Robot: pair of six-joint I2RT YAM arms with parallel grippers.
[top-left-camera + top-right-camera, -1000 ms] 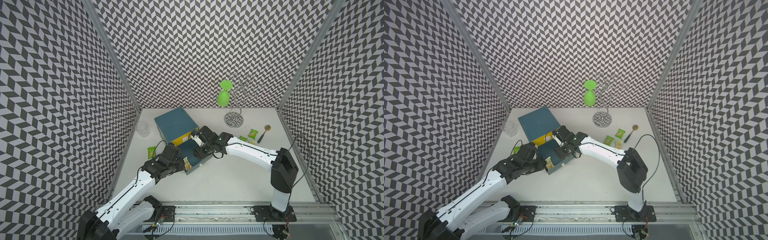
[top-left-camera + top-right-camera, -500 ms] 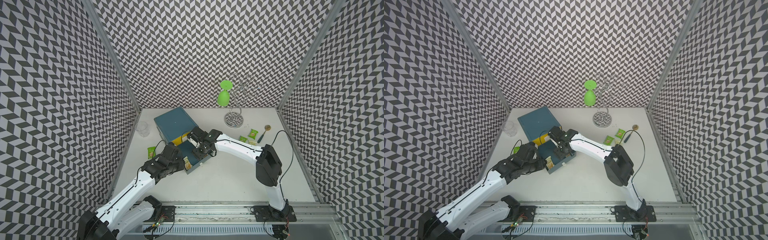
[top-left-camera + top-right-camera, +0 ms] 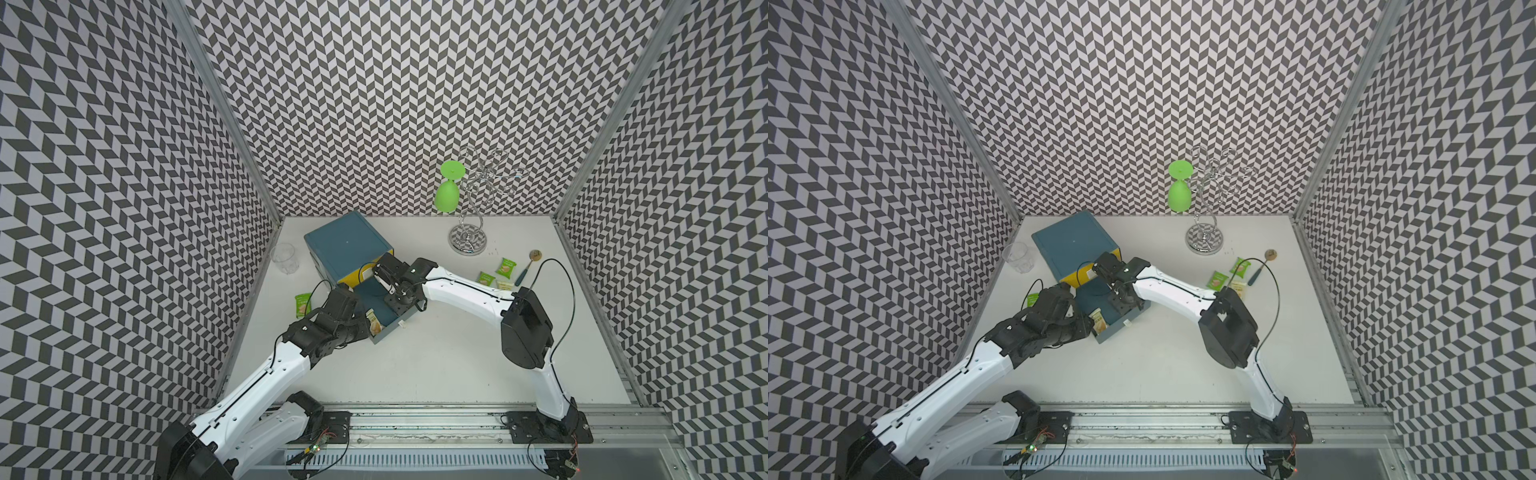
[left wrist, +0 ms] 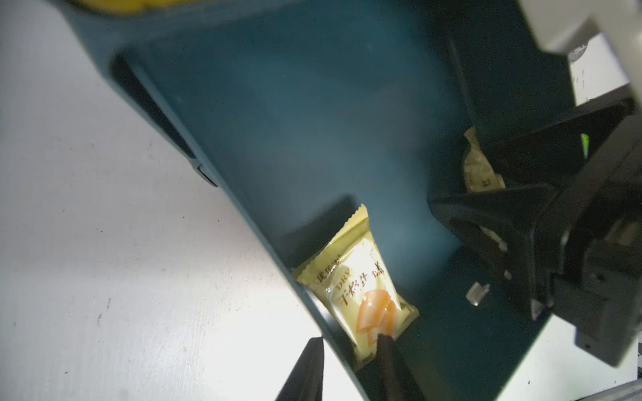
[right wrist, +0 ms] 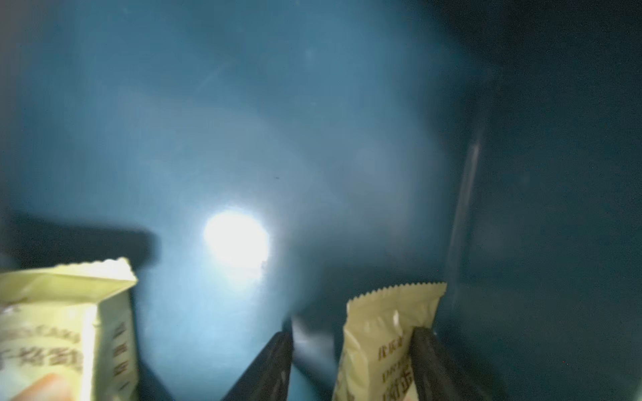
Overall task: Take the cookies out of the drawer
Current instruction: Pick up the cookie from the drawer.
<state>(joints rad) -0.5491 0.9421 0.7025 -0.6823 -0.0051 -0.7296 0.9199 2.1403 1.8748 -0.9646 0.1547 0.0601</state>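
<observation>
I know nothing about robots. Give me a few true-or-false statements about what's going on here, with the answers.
1. The drawer is open. True.
2. No cookies remain in the drawer. False: a cream packet leans against its wall, and a second packet sits between the fingers of the right gripper.
3. The green glass stands upright. False: it hangs upside down on the wire rack.
4. A clear cup stands beside the blue box. True.
5. The right gripper is outside the drawer and shut. False: it is inside, with its jaws open around the second packet.
</observation>
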